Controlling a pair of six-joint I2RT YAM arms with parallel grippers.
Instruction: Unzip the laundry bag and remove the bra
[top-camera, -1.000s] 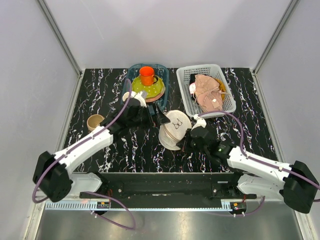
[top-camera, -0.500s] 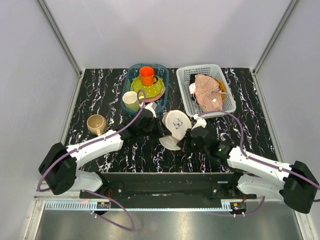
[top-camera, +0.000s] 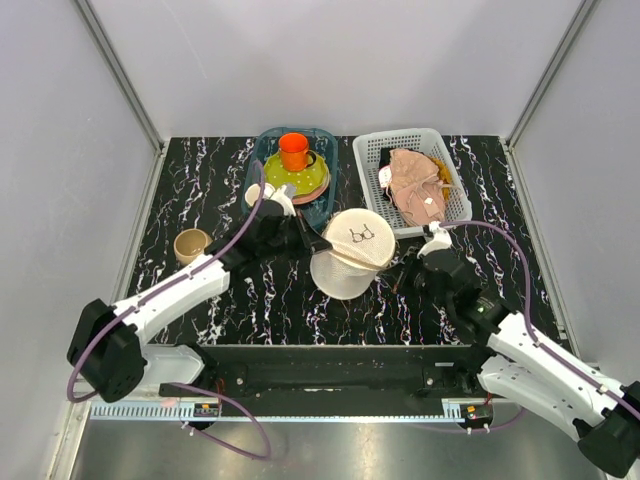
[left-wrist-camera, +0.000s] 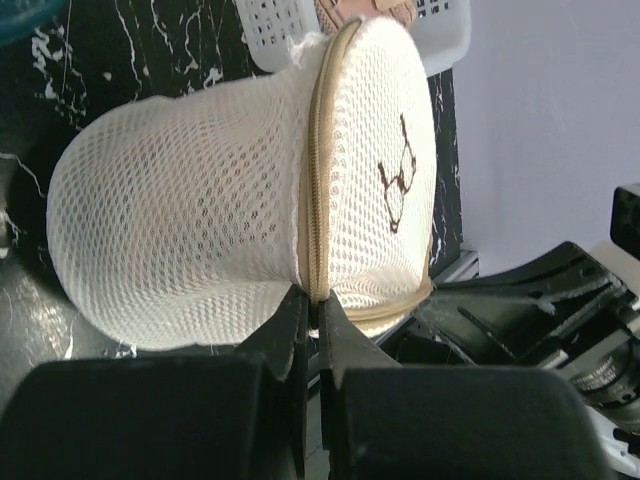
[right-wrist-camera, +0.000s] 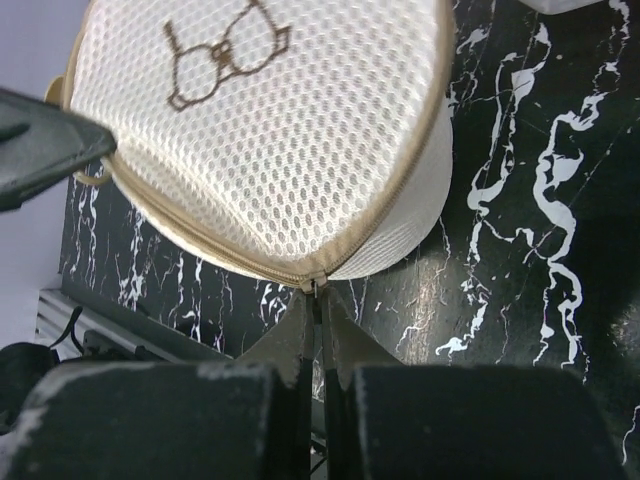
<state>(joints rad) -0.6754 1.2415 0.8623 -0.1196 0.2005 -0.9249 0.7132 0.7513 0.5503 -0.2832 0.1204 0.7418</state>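
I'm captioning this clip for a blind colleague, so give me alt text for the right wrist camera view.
The right gripper, shut, pinches the tan zipper at the near rim of the cream mesh laundry bag, whose round face bears a bra print. Black white-veined table lies behind it.

The laundry bag (top-camera: 345, 262) sits tilted between left pincer (top-camera: 320, 246) and right pincer (top-camera: 396, 277), bra print (top-camera: 361, 235) up.

We count one mesh laundry bag (top-camera: 350, 255) at the table's centre. There is one white lattice basket (top-camera: 372, 150) at one o'clock, holding one pink-beige cloth (top-camera: 412, 185). One blue tub (top-camera: 331, 172) at eleven o'clock holds one yellow-green plate (top-camera: 310, 181) and one orange cup (top-camera: 293, 151). One tan cup (top-camera: 190, 243) sits at nine o'clock.
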